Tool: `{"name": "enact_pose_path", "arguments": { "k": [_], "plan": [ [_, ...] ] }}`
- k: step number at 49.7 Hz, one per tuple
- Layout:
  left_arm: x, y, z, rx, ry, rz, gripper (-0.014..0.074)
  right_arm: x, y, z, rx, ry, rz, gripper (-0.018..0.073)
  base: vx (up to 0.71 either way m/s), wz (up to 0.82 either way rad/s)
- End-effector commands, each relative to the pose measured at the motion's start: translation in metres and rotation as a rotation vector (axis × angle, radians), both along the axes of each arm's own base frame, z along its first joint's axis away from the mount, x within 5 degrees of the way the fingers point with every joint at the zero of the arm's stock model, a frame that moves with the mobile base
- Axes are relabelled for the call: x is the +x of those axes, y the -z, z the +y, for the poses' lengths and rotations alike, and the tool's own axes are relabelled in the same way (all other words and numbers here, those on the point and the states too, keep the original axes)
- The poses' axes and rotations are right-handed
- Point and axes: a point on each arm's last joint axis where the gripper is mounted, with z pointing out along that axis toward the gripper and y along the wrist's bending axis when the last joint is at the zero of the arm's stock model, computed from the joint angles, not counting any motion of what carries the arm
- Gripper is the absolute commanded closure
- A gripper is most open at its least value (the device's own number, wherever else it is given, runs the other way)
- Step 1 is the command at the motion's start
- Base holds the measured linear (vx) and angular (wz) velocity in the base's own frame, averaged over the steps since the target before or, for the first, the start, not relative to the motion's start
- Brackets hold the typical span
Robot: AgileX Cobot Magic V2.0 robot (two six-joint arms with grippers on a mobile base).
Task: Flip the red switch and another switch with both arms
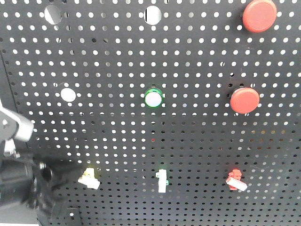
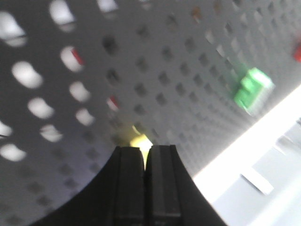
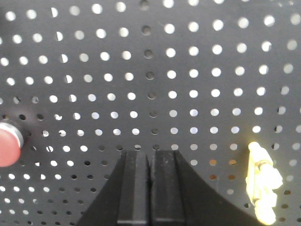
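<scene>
On the black pegboard [image 1: 197,141], the red switch [image 1: 236,180] sits at the lower right, a small red lever with a white tip. The pale yellow-white switch [image 1: 88,178] sits at the lower left. My left gripper [image 1: 63,174] comes in from the lower left, its tip just beside that switch. In the left wrist view the left gripper [image 2: 146,150] is shut, and the yellow switch [image 2: 140,140] shows right beyond its tips. My right gripper [image 3: 149,154] is shut and faces bare pegboard. A pale yellowish lever [image 3: 263,181] sits to its right.
Two big round red push buttons [image 1: 258,15] [image 1: 244,100] are mounted on the right side. A green-ringed white button [image 1: 154,98] sits mid-board. A white toggle with a green edge [image 1: 162,180] stands between the two switches. A red push button [image 3: 7,143] shows left of the right gripper.
</scene>
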Motion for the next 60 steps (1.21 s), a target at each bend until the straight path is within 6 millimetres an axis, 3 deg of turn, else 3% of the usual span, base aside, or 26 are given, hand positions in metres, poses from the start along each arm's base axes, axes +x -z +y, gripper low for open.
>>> {"name": "enact_pose_path", "arguments": {
  "k": [1,10,31,60],
  "plan": [
    [0.002,-0.017,0.003,-0.060,-0.065,-0.073,0.0603,-0.002,-0.017,-0.002,0.001,0.028,-0.097,0.0566,0.00,0.00],
    [0.005,-0.015,0.003,-0.057,-0.074,-0.070,0.0603,-0.002,-0.017,-0.002,0.001,0.028,-0.097,0.0566,0.00,0.00],
    [0.028,0.017,-0.008,-0.014,-0.039,0.070,0.0603,-0.002,-0.017,-0.002,0.001,0.028,-0.097,0.0566,0.00,0.01],
    [0.014,0.002,-0.005,-0.040,-0.023,0.031,0.0603,-0.002,-0.016,-0.002,0.003,0.025,-0.092,0.0566,0.00,0.02]
  ]
}}
